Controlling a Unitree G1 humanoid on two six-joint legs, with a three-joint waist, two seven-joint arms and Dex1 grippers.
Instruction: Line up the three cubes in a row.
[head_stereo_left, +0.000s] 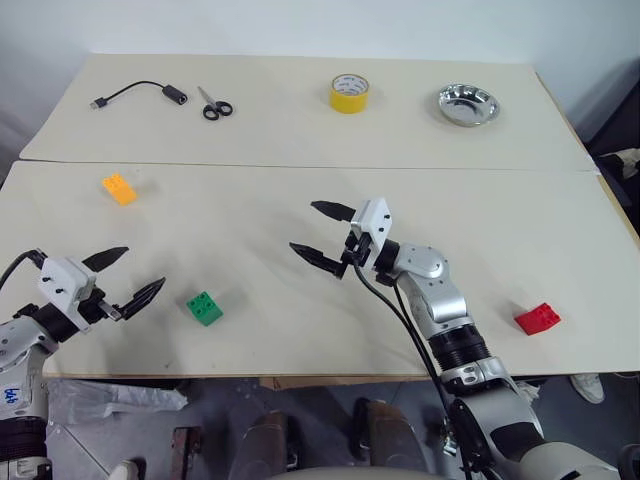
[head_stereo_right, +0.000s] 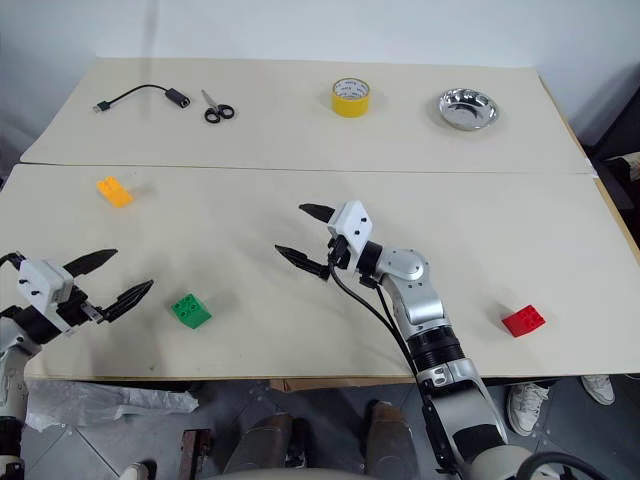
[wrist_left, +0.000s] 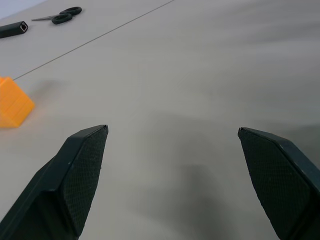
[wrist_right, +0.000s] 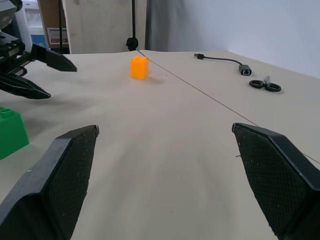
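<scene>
Three cubes lie far apart on the beige table (head_stereo_left: 300, 200). The orange-yellow cube (head_stereo_left: 119, 188) sits at the left. The green cube (head_stereo_left: 205, 308) rests near the front edge. The red cube (head_stereo_left: 537, 319) lies at the front right. My left gripper (head_stereo_left: 135, 275) hovers open and empty at the front left, just left of the green cube. My right gripper (head_stereo_left: 322, 232) is open and empty over the table's middle, pointing left, well away from the red cube. From the right wrist I see the orange-yellow cube (wrist_right: 139, 67), the green cube (wrist_right: 11, 132) and the left gripper (wrist_right: 37, 72).
Along the far edge lie a black cable adapter (head_stereo_left: 140, 94), scissors (head_stereo_left: 214, 105), a yellow tape roll (head_stereo_left: 349, 93) and a small metal bowl (head_stereo_left: 467, 105). A seam (head_stereo_left: 300, 166) runs across the table between its two boards.
</scene>
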